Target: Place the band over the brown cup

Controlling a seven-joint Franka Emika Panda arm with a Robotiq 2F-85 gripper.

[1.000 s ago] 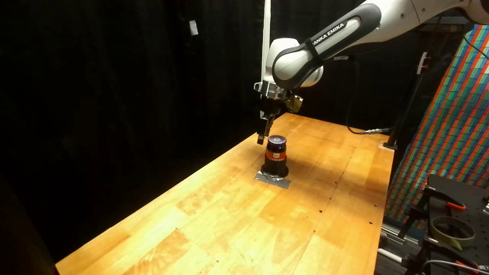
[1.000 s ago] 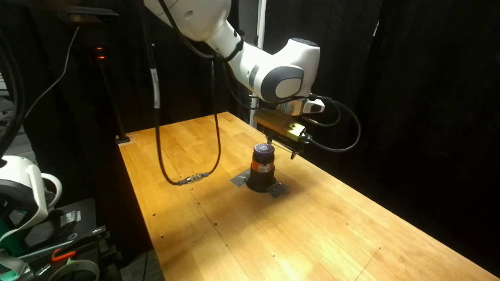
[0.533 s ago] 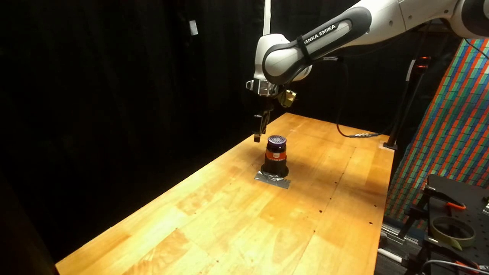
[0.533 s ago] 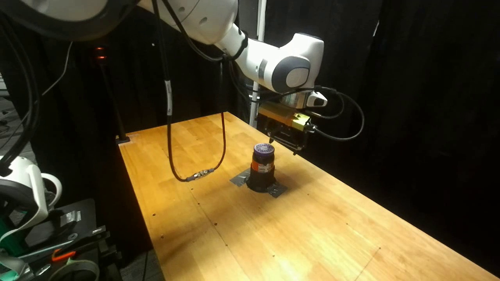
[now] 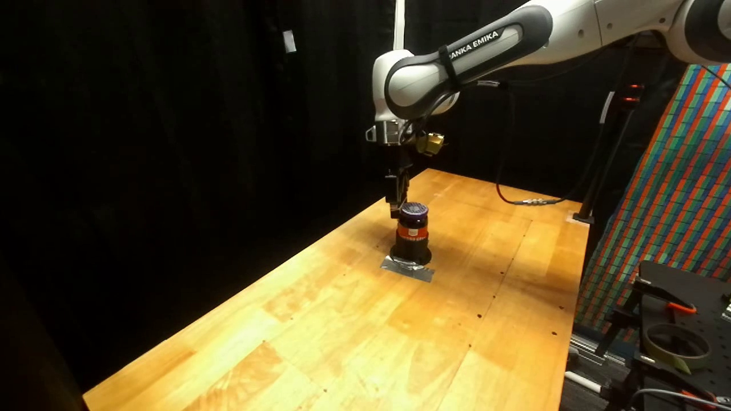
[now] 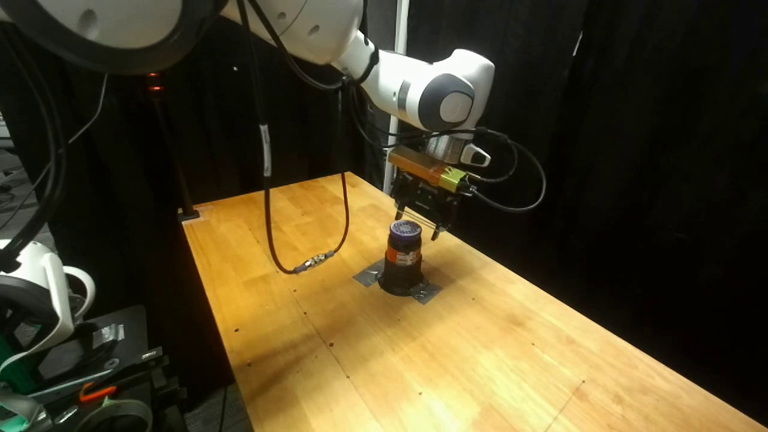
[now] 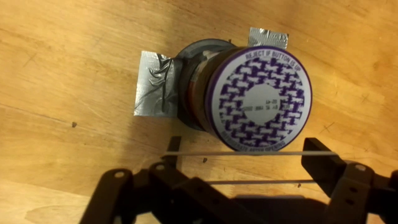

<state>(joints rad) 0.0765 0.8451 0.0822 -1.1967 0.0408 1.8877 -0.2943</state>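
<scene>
Room: black curtains (image 5: 171, 142) at the back, 1 wooden bench (image 5: 342, 331) through both exterior views.
Claw (image 7: 244, 151): 1, its 2 fingers (image 7: 323, 165) spread wide, carrying the band (image 7: 248, 153) stretched taut between them.
Band: 1, thin; 2 strands visible in the wrist view, both running across between the fingers. Upper strand crosses the edge of the lid (image 7: 261, 99) there; touching or just apart, can't tell. Not yet around the brown cup (image 6: 404, 246).
Gold box: 1 gold box (image 6: 426, 171) mounted above the claw.
Brown cup: 1, upright on the bench, just beside the fingers, seated in 1 black flared base (image 6: 399, 281).
Lid: 1, purple rim, purple-and-white pattern.
Lid print: "REJECT IF BUTTON IS UP" on one edge, "AFTER OPENING" opposite, its first word blurry; centre stamp too blurred to read.
Orange label (image 5: 412, 233): 1, wrapped on the cup, text too small.
Silver tape strips (image 7: 157, 90): 2 by the base in the wrist view, 1 creased, 1 partly hidden by the lid.
Arm (image 5: 497, 54): 1, white and grey, reads "ANKA EMIKA" beside a black strap.
Off bench: 1 black side shelf (image 5: 708, 297) with 1 tape roll (image 5: 682, 361); 1 multicoloured patterned panel (image 5: 662, 217) behind.
</scene>
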